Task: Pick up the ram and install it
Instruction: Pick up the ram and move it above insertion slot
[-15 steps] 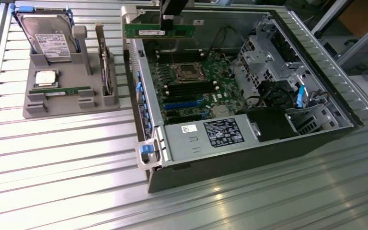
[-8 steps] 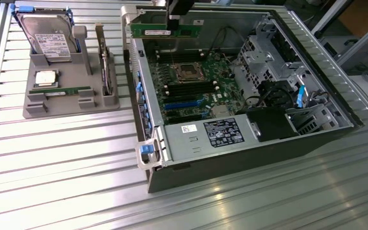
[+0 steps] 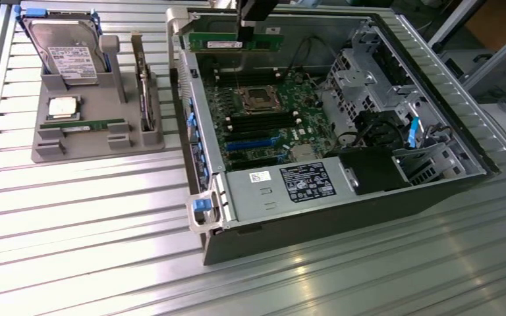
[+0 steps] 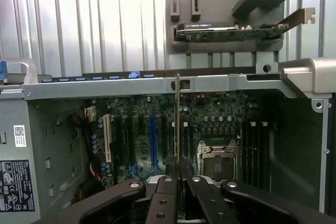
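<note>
My gripper (image 3: 250, 31) hangs over the far end of the open computer case (image 3: 202, 141), shut on the ram (image 3: 235, 43), a narrow green stick with a white label. In the exterior view the stick lies level above the motherboard (image 3: 266, 115). The wrist view shows the ram (image 4: 178, 114) edge-on, pinched between the black fingers (image 4: 167, 174) of the gripper (image 4: 178, 167) and pointing towards the board below. The black memory slots (image 3: 255, 123) sit beside the processor socket (image 3: 257, 99); the slots (image 4: 252, 145) and the socket (image 4: 216, 162) also appear in the wrist view.
A grey holder tray (image 3: 77, 155) at the exterior view's left carries a hard drive (image 3: 70, 56), a silver processor chip (image 3: 64, 106), another green stick (image 3: 82, 123) and an upright card with a bracket (image 3: 145, 92). Inside the case are a power supply (image 3: 279, 187), drive cages (image 3: 367, 66) and cables.
</note>
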Controlling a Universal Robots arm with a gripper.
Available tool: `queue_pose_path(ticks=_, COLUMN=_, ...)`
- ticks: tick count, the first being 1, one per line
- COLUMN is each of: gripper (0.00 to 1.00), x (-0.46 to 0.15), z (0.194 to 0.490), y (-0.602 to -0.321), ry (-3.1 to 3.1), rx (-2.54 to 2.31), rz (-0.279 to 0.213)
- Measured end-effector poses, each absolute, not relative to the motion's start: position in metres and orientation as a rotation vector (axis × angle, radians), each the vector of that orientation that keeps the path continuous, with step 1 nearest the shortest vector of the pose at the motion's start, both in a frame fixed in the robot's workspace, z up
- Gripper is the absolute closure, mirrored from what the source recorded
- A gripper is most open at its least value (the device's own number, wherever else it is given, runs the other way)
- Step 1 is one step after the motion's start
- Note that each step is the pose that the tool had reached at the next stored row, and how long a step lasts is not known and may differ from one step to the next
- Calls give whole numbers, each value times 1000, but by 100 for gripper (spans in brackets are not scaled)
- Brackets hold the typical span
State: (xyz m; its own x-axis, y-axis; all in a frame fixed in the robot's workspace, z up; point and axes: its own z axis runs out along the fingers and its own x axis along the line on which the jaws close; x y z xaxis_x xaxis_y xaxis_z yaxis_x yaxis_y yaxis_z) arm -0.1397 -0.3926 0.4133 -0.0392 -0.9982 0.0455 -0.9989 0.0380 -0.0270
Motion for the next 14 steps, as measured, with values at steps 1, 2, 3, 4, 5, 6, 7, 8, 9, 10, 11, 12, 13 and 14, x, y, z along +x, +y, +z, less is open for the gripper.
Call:
queue_pose_path(ticks=1, gripper=88, x=-139, z=413, y=-393, ry=-2253, rx=2168, rz=80)
queue_pose_path(ticks=2, gripper=88, x=-138, z=413, y=-393, ry=-2253, rx=2168, rz=80)
queue_pose_path(ticks=3, gripper=88, x=-136, z=413, y=-393, ry=-2253, rx=2168, rz=80)
queue_pose_path(ticks=4, gripper=88, x=-135, z=413, y=-393, ry=-2253, rx=2168, rz=80)
queue_pose_path(ticks=5, gripper=88, x=-134, z=413, y=-393, ry=-2253, rx=2168, rz=80)
queue_pose_path(ticks=6, gripper=88, x=-132, z=413, y=-393, ry=-2253, rx=2168, rz=80)
queue_pose_path(ticks=7, gripper=88, x=-131, z=413, y=-393, ry=-2253, rx=2168, rz=80)
queue_pose_path(ticks=8, gripper=88, x=-130, z=413, y=-393, ry=-2253, rx=2168, rz=80)
queue_pose_path(ticks=9, gripper=88, x=-129, z=413, y=-393, ry=-2253, rx=2168, rz=80)
queue_pose_path(ticks=10, gripper=88, x=-127, z=413, y=-393, ry=-2253, rx=2168, rz=80)
queue_pose_path(ticks=11, gripper=88, x=-125, z=413, y=-393, ry=-2253, rx=2168, rz=80)
queue_pose_path(ticks=12, gripper=88, x=-123, z=413, y=-393, ry=-2253, rx=2168, rz=80)
queue_pose_path(ticks=13, gripper=88, x=-121, z=413, y=-393, ry=-2253, rx=2168, rz=80)
queue_pose_path(ticks=14, gripper=88, x=-119, z=413, y=-393, ry=-2253, rx=2168, rz=80)
